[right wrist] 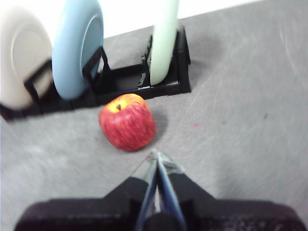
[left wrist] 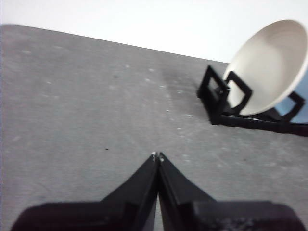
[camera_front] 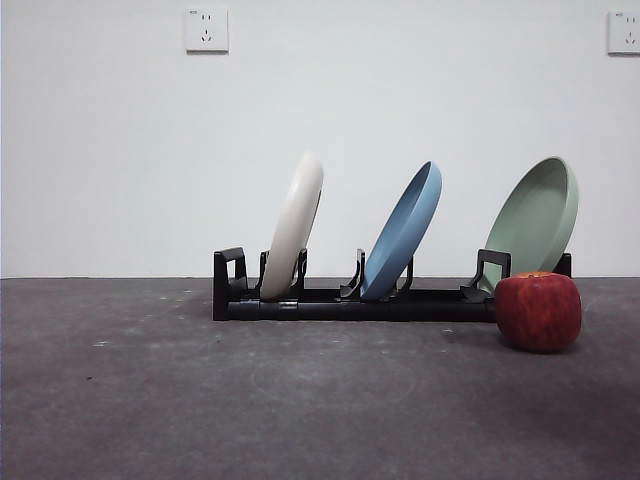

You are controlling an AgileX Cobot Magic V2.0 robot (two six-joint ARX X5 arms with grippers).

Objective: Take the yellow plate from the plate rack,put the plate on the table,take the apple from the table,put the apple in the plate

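The yellow plate [camera_front: 294, 225] [left wrist: 267, 67] [right wrist: 21, 57] stands tilted in the leftmost slot of the black plate rack [camera_front: 350, 300] [left wrist: 226, 98] [right wrist: 125, 79]. The dark red apple [camera_front: 538, 310] [right wrist: 127, 121] rests on the table [camera_front: 250, 390] in front of the rack's right end. My left gripper [left wrist: 157, 155] is shut and empty, over bare table well short of the rack's end. My right gripper [right wrist: 156, 155] is also shut and empty, a short way from the apple. Neither arm shows in the front view.
A blue plate [camera_front: 402, 232] [right wrist: 77, 45] leans in the middle slot and a sage-green plate [camera_front: 538, 218] [right wrist: 163, 41] in the right one. Behind the table is a white wall with two power sockets [camera_front: 206, 29].
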